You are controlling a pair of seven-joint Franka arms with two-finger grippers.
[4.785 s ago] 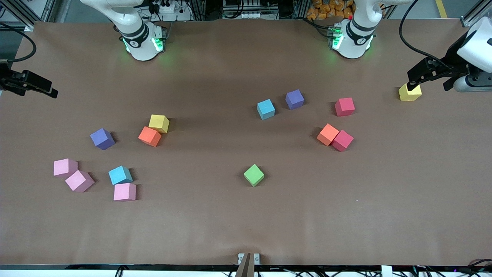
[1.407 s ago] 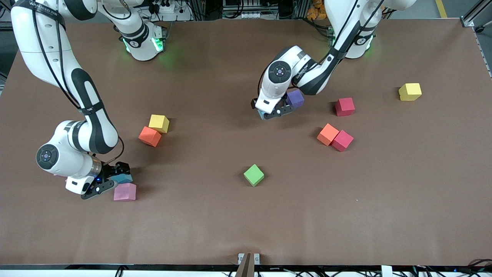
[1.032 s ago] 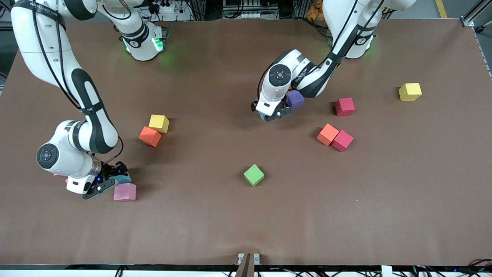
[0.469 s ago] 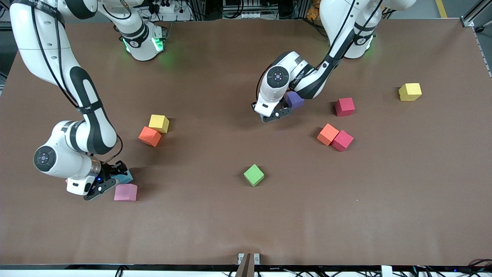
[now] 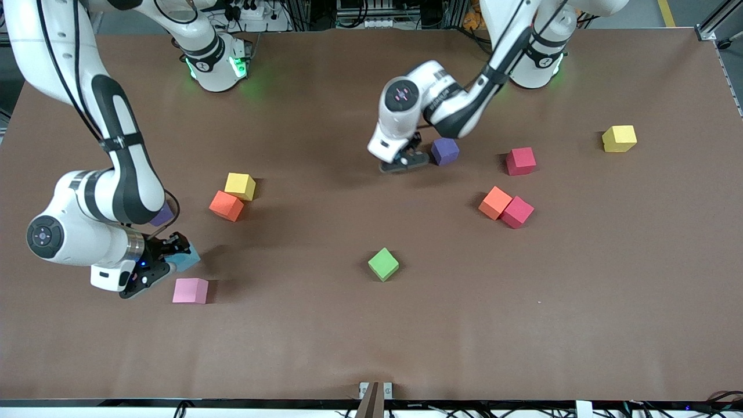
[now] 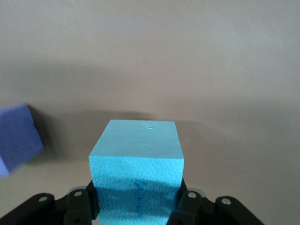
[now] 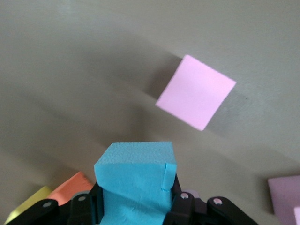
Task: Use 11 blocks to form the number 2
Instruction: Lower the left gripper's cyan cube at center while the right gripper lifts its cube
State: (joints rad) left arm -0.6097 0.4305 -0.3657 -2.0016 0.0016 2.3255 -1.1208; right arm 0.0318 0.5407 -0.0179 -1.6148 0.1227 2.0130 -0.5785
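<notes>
White arms point(image 5: 125, 174), black joints, black jaws

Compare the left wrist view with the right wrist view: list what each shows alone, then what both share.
Left wrist view only: a purple block beside the left claw.

Right wrist view only: a pink block on the table, another pink block at the edge, plus corners of an orange block and a yellow block, around the right claw.

Both: a claw shut on a light blue block over brown tabletop.

Two blocks point(image 5: 226, 205) touching; another block point(image 5: 383, 264) nearer the camera, apart
</notes>
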